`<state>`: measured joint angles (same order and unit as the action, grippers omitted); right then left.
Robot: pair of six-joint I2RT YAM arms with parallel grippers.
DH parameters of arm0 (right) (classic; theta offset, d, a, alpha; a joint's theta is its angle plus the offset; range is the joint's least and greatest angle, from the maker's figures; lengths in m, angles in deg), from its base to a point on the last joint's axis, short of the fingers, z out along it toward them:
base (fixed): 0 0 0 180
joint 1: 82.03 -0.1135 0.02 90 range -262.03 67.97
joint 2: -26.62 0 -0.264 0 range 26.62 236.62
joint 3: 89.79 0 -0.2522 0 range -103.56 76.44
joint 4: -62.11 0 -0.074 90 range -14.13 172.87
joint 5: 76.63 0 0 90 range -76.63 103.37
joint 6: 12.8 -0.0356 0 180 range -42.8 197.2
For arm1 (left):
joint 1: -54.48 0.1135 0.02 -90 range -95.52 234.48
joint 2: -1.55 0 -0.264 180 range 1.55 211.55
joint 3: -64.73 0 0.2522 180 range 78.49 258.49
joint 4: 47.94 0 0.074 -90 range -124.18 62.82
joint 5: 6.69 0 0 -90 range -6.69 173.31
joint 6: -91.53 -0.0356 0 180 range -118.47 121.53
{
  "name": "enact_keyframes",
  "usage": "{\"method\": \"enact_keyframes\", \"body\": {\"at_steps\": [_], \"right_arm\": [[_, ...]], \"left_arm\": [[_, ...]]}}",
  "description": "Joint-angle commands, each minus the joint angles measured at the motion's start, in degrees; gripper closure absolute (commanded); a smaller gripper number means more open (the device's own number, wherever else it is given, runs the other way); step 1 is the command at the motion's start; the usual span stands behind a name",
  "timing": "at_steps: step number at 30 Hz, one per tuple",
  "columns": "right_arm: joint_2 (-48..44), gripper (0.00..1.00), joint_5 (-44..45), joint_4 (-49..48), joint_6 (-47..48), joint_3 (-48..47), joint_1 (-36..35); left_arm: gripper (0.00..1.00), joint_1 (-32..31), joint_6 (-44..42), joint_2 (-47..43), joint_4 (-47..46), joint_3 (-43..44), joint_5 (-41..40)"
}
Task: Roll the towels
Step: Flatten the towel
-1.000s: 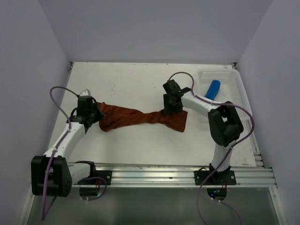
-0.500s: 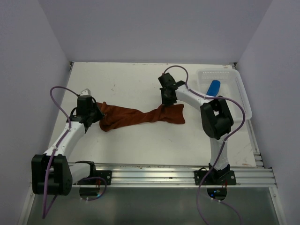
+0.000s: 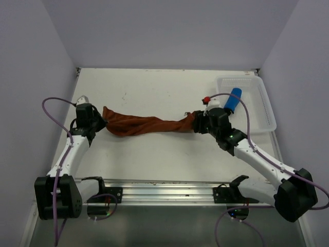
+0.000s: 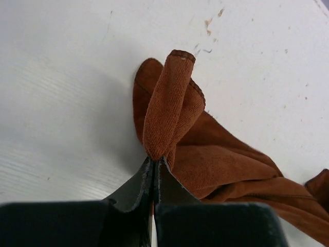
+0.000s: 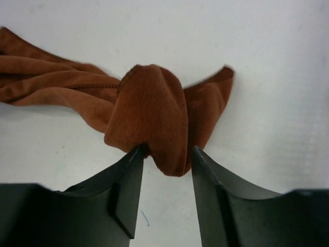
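The rust-brown towel (image 3: 149, 125) lies stretched in a long twisted band across the middle of the table. My left gripper (image 3: 101, 122) is shut on its left end; in the left wrist view the jaws (image 4: 154, 160) pinch a folded corner of the towel (image 4: 216, 159). My right gripper (image 3: 198, 122) is open at the right end; in the right wrist view a thick fold of towel (image 5: 149, 108) sits between the jaws (image 5: 165, 154), with a gap beside the left one. The blue towel (image 3: 234, 99) is rolled and leans in the basket.
The white mesh basket (image 3: 267, 110) stands at the back right, just behind my right gripper. Grey walls close in the table on the left, the back and the right. A metal rail (image 3: 169, 188) runs along the near edge.
My right arm has swung round and now reaches the towel's right end from the near right. My left gripper has pulled left. The towel has been drawn out longer and straighter.
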<state>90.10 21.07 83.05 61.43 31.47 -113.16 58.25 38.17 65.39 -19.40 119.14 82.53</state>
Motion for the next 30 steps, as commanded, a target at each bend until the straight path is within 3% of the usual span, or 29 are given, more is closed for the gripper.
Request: {"method": "enact_keyframes", "body": {"at_steps": [1,6,11,16,22,30], "right_arm": [[2.4,0.5,-2.3,1.9,-7.4,9.3,-0.3],[-5.5,0.45,0.5,6.3,-11.9,9.6,-0.2],[-2.9,0.46,4.9,14.3,-12.4,-1.7,-0.2],[11.1,0.56,7.9,20.2,-13.3,-14.8,-0.1],[28.0,0.58,8.0,25.5,-11.3,-26.2,0.6],[34.7,0.59,11.9,31.4,-11.8,-29.8,0.5]], "left_arm": [[1.0,0.5,1.3,-0.6,-2.0,-3.2,1.9],[1.0,0.6,0.7,-1.3,-1.5,-4.2,2.8],[1.0,0.6,0.2,-1.3,-1.3,-4.4,3.4],[1.0,0.6,-0.1,-1.0,-1.7,-5.2,4.1],[1.0,0.6,-0.2,-0.8,-1.9,-6.1,5.2],[1.0,0.6,-0.4,0.3,-2.3,-5.4,6.0]]}}
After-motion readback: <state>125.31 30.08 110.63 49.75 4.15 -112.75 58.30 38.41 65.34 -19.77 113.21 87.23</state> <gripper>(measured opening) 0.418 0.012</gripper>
